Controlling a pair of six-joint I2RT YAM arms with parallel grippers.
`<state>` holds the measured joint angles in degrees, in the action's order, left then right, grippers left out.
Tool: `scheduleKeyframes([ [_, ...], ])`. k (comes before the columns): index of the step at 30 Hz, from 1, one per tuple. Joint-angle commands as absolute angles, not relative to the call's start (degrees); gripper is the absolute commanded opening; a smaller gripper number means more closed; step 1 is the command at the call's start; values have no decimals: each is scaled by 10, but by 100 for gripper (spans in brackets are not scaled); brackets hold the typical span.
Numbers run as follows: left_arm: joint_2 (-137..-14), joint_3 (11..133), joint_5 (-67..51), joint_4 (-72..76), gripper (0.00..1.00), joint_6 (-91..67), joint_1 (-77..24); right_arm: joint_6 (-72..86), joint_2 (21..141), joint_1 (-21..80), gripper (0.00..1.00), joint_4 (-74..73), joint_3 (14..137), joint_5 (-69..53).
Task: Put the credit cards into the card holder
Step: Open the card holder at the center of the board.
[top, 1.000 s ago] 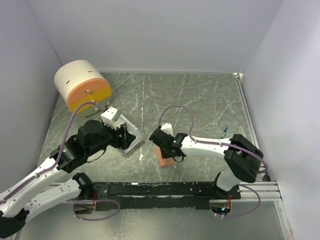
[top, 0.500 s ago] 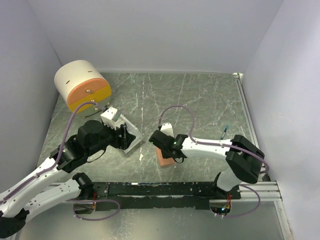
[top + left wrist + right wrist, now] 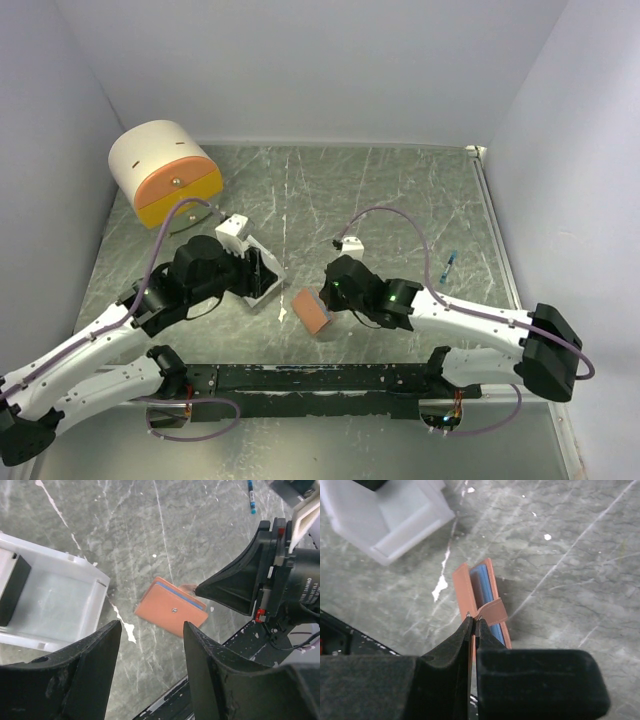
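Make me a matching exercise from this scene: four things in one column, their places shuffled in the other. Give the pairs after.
Column one
1. card holder
2. white box
3. drawer unit
4. blue pen

Column two
a. far left corner of the table
b. strap pinched in the shut right gripper
c. lying alone on the right side of the table
d. close by the open left gripper

Pairs: 1-b, 2-d, 3-a, 4-c
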<state>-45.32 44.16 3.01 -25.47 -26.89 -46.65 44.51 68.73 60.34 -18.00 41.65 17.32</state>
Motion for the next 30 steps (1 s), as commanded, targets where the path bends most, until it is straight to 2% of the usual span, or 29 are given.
scheduleKeyframes([
  [1,-468,421,-25,-211,63,-306,-463,468,653,603,0,-142,400,151],
  [12,-511,388,-75,-167,61,-354,-463,506,570,603,0,-157,389,149],
  [24,-529,358,-106,-135,56,-371,-464,535,582,598,0,-299,390,289],
  [30,-547,355,-99,-129,51,-374,-465,587,597,589,0,-347,371,304],
])
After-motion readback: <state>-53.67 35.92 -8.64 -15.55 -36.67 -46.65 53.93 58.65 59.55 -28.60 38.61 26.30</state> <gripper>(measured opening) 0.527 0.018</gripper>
